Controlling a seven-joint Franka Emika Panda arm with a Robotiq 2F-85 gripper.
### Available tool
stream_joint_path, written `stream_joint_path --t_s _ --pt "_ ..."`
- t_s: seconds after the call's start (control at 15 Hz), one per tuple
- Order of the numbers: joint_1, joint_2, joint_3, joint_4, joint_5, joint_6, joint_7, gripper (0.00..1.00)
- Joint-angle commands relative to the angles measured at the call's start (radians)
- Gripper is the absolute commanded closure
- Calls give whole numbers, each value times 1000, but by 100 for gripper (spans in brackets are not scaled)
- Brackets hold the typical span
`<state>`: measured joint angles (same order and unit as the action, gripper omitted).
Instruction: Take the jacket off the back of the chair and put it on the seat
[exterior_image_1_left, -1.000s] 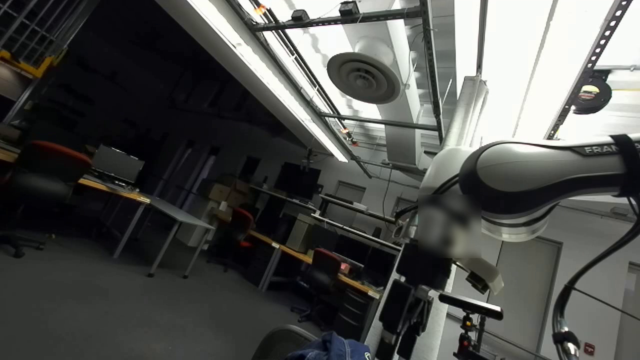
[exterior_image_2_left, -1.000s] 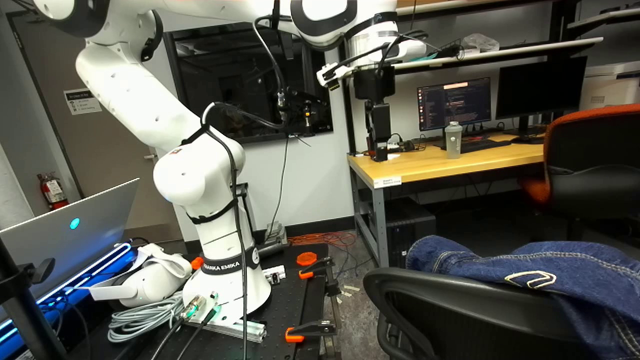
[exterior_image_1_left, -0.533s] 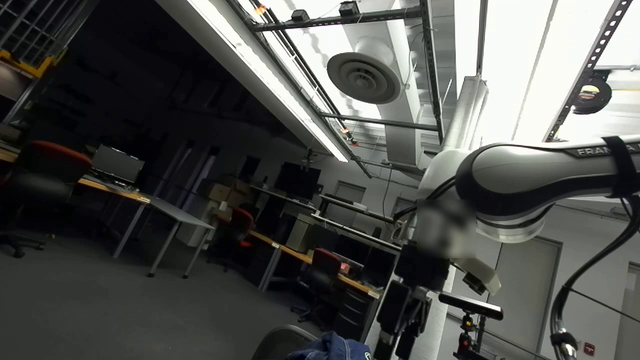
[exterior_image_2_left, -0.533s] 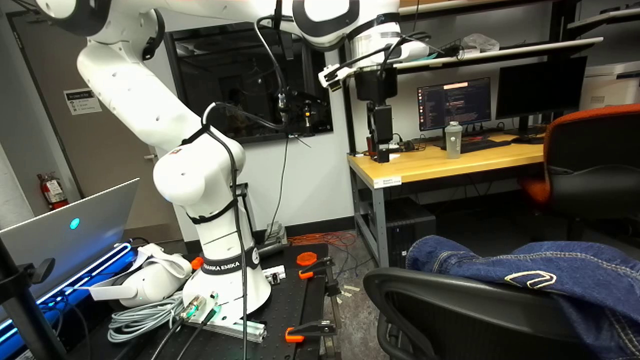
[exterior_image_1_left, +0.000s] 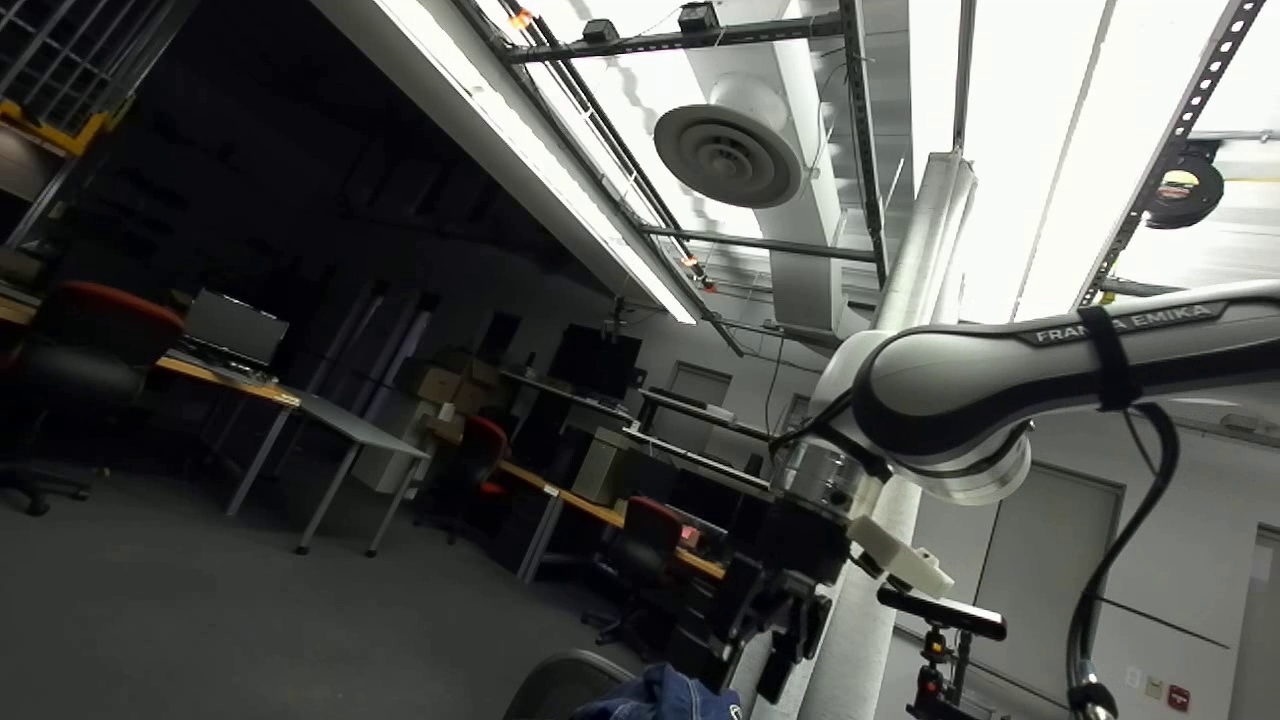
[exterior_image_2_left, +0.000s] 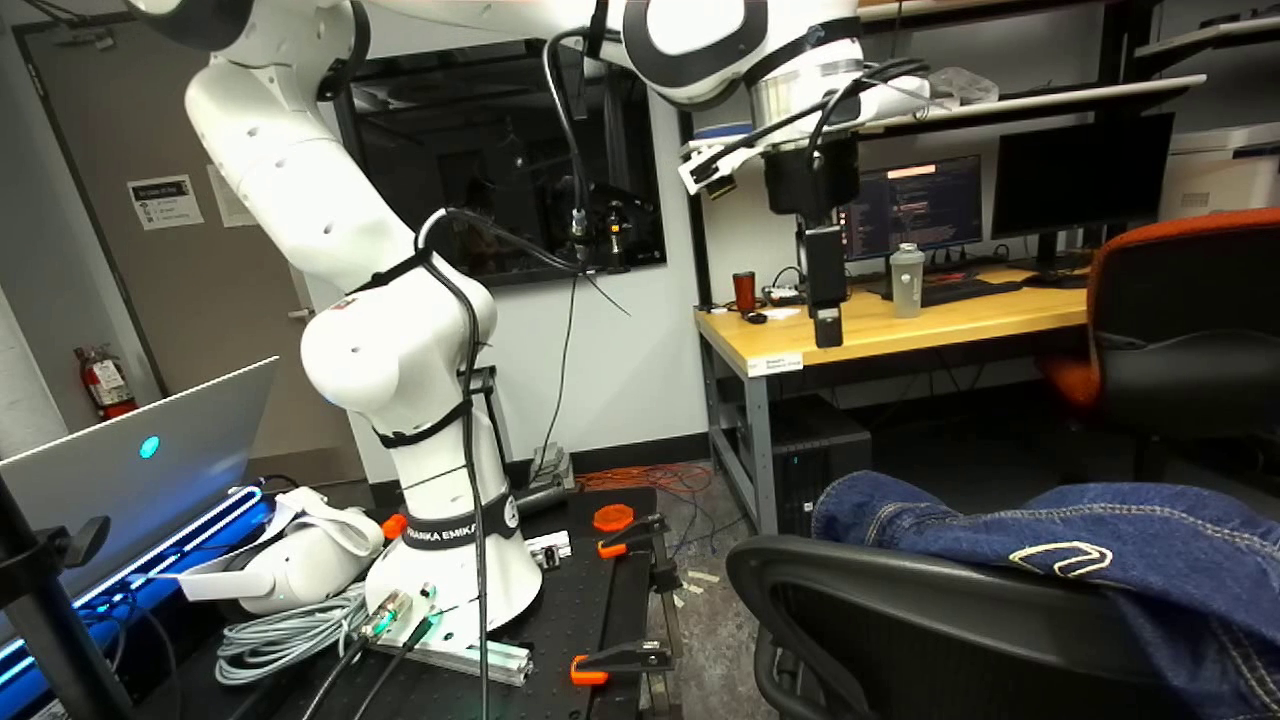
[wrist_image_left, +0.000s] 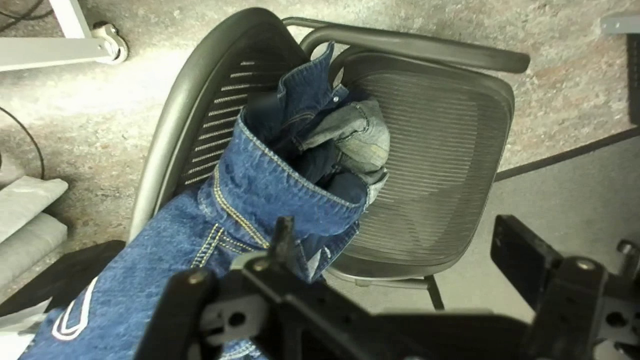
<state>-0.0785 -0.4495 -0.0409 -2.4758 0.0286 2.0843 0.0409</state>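
Observation:
A blue denim jacket (wrist_image_left: 280, 192) hangs over the back of a dark mesh chair (wrist_image_left: 167, 130). Its collar and grey lining lean toward the bare mesh seat (wrist_image_left: 435, 160) in the wrist view. In the exterior views the jacket (exterior_image_2_left: 1150, 530) (exterior_image_1_left: 665, 698) drapes over the chair back (exterior_image_2_left: 960, 610) (exterior_image_1_left: 560, 685); the seat is hidden there. My gripper (wrist_image_left: 400, 240) is open and empty, its fingers wide apart above the chair. It points down, above and apart from the jacket, in both exterior views (exterior_image_2_left: 826, 330) (exterior_image_1_left: 745, 660).
A wooden desk (exterior_image_2_left: 890, 325) with a bottle (exterior_image_2_left: 907, 280), a red cup (exterior_image_2_left: 744, 290) and monitors stands behind the gripper. An orange chair (exterior_image_2_left: 1180, 320) is at the right. The robot's black base table (exterior_image_2_left: 590, 590) with clamps stands beside the jacket's chair.
The arm and gripper have moved right and slightly lower in one exterior view, and left in another, closer to the chair. The jacket and chair have not moved.

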Motion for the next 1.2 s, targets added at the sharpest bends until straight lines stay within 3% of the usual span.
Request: stream_joint_path --t_s 0.0,1.13 --pt "-46 112 -20 63 -23 48 70 0" --pt "-108 403 -91 52 -17 187 333 0"
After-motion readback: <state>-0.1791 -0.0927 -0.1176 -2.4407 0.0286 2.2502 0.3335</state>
